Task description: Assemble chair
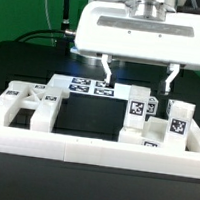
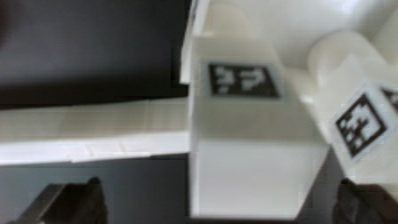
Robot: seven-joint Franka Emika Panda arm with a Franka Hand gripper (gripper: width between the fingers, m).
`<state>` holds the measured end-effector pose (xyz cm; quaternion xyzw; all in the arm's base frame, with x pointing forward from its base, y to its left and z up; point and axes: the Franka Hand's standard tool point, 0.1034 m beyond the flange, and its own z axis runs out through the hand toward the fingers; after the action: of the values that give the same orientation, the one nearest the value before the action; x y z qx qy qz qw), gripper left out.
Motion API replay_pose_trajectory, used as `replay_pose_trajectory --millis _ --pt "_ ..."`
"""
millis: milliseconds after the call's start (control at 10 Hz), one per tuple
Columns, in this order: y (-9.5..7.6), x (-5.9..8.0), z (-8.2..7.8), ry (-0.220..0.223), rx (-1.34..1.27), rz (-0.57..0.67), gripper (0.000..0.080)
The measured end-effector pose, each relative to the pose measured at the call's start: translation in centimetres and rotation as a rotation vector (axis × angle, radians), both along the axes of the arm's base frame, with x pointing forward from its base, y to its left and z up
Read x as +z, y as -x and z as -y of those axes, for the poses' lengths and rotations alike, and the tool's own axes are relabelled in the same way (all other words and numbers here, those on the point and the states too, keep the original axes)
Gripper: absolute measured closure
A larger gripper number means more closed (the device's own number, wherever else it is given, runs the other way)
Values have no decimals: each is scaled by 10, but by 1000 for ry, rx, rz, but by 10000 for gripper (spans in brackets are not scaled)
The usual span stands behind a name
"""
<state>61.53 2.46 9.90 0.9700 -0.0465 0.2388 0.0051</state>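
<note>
Now the hand (image 1: 138, 85) gapes wide (empty) above two tagged bars (image 1: 137, 108), one cut-out panel (image 1: 17, 105).

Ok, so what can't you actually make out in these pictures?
Exterior view: the border wall hides the lower ends of the tagged blocks behind it.
Exterior view: the top edge cuts off the arm above the hand.
Wrist view: blur makes the tag patterns unreadable; the white block runs out of frame, and the fingertips are cropped too.

the panda's gripper (image 1: 138, 89): a glossy white boxy housing (image 1: 143, 38) above the jaws, a grey cylindrical wrist (image 1: 149, 5) atop it, two slim fingers (image 1: 108, 71) with dark tips.
</note>
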Motion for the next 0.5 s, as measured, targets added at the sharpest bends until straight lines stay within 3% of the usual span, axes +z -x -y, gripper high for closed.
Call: replay_pose_trajectory --millis 300,500 --pt "-7 12 8 1 8 -6 151" --pt "-5 8 7 -1 10 -25 151"
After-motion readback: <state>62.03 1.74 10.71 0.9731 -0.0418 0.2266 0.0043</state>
